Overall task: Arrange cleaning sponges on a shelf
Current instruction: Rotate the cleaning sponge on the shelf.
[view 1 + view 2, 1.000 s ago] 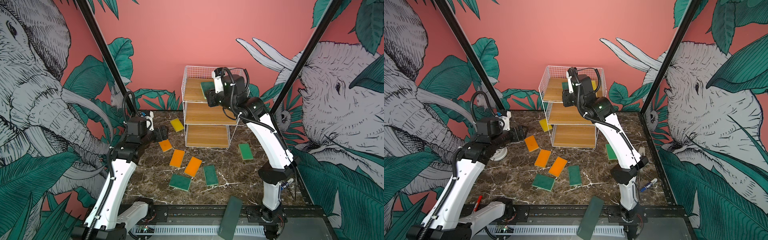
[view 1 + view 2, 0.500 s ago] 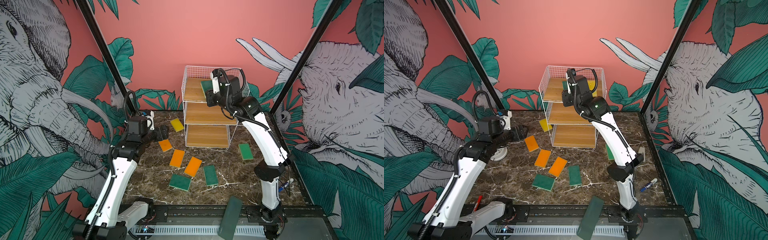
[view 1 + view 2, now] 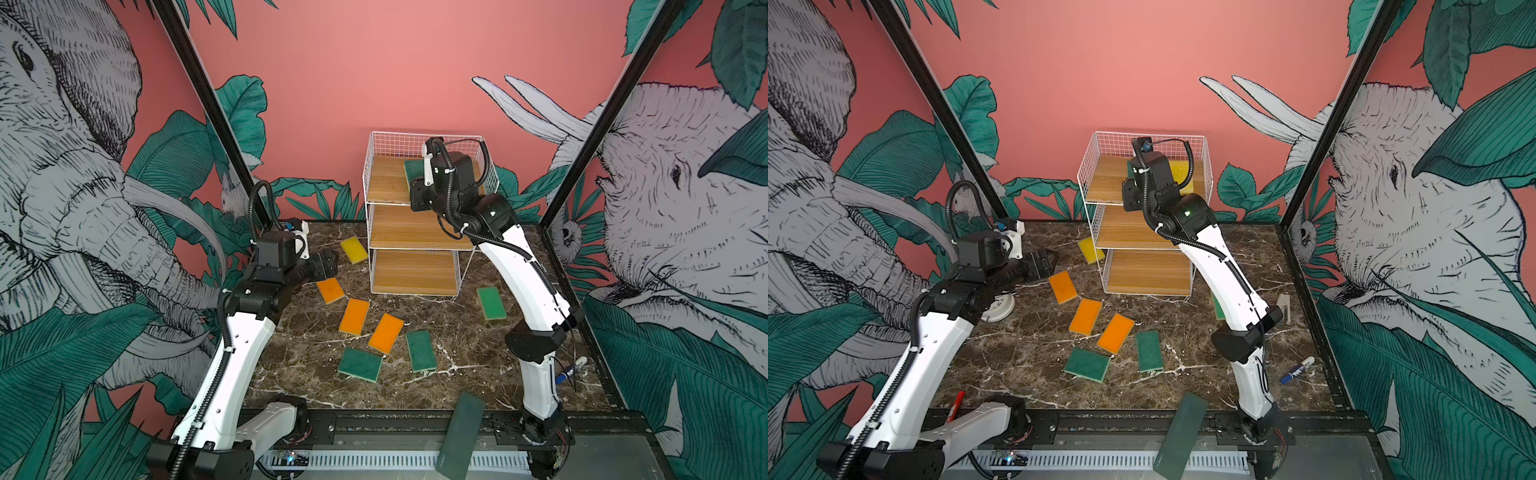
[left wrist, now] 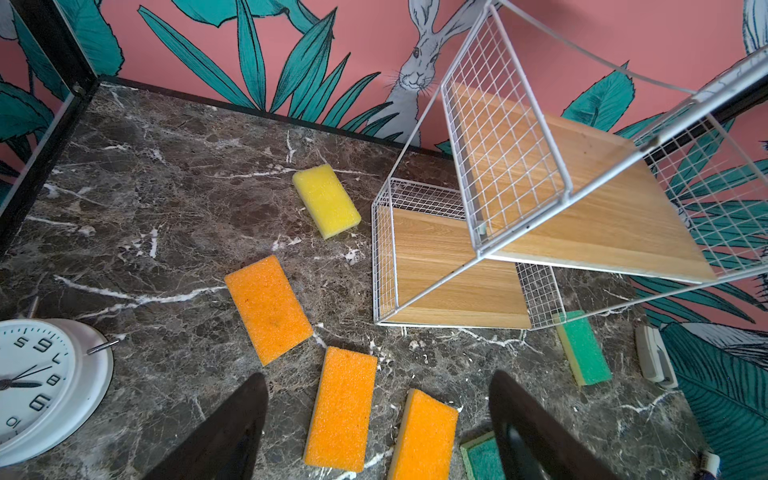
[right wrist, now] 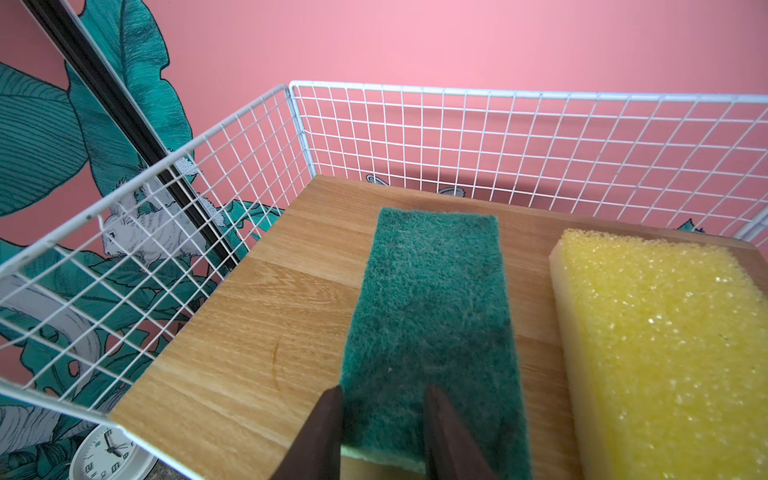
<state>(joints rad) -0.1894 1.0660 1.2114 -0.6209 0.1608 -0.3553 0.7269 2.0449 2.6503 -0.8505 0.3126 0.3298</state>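
Marble bench [image 3: 457, 332], walled by pink jungle murals, carries the shelf [image 3: 407, 228] at its far side.

**Item under inspection:** a green sponge [image 5: 432, 316] lies flat, scouring face up, on the top board [image 5: 249, 332]. It is just beside a yellow sponge [image 5: 665, 353], with a thin strip of wood between them. Its near end sits close to the board's open front.

The right gripper [image 5: 382, 388] stands over that end. Its fingers [image 5: 324, 432] are partly parted, the gap narrower than the sponge, so nothing is clasped across its width. Whether the tips touch the scouring face cannot be told.

**Hazards at the shelf:**
- If the tips catch on that rough face, a pull-back would likely drag the sponge off the front.
- A sideways drift would shove it into the yellow neighbour.
- The wrist and its cable hang close to the wire walls, and a snag could shift the light rack.

**Outward:** seven pads lie on the bench.
- Three orange sponges [image 3: 354, 316] lie near one another.
- One loose yellow sponge [image 3: 354, 250] lies just beside the shelf's bottom corner.
- Three loose green sponges [image 3: 421, 351] make up the rest.

The left gripper [image 4: 378, 376] hangs near the orange group, fingers [image 4: 232, 432] spread wide and empty. So broad a spread may nudge a neighbouring pad, or strike the wire if it goes for the yellow one. A clock [image 4: 45, 382] sits close to that arm.
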